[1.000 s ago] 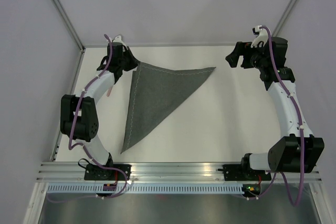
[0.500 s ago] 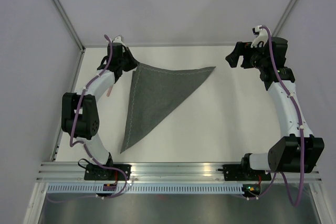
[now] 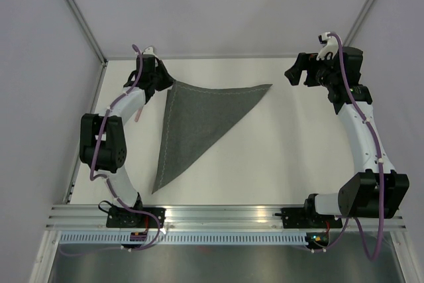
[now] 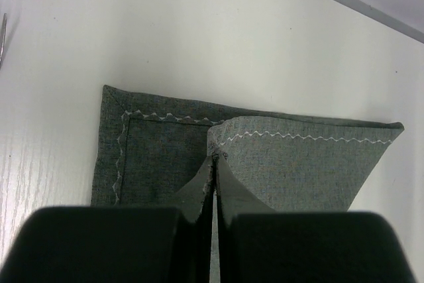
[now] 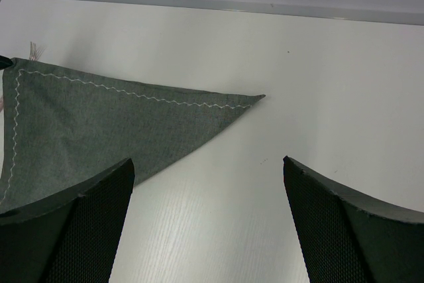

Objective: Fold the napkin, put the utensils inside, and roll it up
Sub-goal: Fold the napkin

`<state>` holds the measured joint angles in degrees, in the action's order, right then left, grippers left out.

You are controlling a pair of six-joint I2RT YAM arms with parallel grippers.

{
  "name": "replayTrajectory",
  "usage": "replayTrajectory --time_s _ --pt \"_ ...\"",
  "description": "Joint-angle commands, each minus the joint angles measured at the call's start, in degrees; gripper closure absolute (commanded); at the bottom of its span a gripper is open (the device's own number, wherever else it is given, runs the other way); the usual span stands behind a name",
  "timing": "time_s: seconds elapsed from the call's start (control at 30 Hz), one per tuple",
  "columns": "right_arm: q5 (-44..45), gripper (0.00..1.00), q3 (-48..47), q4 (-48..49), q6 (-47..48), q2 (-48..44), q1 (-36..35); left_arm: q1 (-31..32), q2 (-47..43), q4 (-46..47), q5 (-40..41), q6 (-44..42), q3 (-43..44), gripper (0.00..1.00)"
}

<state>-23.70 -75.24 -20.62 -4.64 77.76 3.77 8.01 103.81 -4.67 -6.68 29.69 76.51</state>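
The dark grey napkin [image 3: 199, 117] lies folded into a triangle on the white table, with one point near the front and one toward the right. My left gripper [image 3: 165, 84] is at its far left corner. In the left wrist view the gripper [image 4: 215, 158] is shut on the napkin's upper layer [image 4: 298, 164], lifted a little over the lower corner. My right gripper [image 3: 296, 76] is open and empty, to the right of the napkin's right tip [image 5: 255, 99]. A pale pink handle [image 3: 137, 116] shows beside the left arm. Fork tines show past the napkin's far left corner in the right wrist view.
The white table [image 3: 278, 150] is closed in by grey walls at the back and both sides. An aluminium rail [image 3: 225, 213] runs along the front edge by the arm bases. A thin silvery tip [image 4: 2, 34] shows at the left edge of the left wrist view.
The left arm's elbow has shifted slightly to the right. The left gripper has come down a little with the napkin's corner; the right gripper stays where it was.
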Motion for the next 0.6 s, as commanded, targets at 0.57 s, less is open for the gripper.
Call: replayTrajectory --time_s 0.57 --pt "-0.2 0.02 0.5 -0.2 0.5 0.5 0.2 -0.7 7.0 -0.7 -0.3 -3.4 6.2 0.70"
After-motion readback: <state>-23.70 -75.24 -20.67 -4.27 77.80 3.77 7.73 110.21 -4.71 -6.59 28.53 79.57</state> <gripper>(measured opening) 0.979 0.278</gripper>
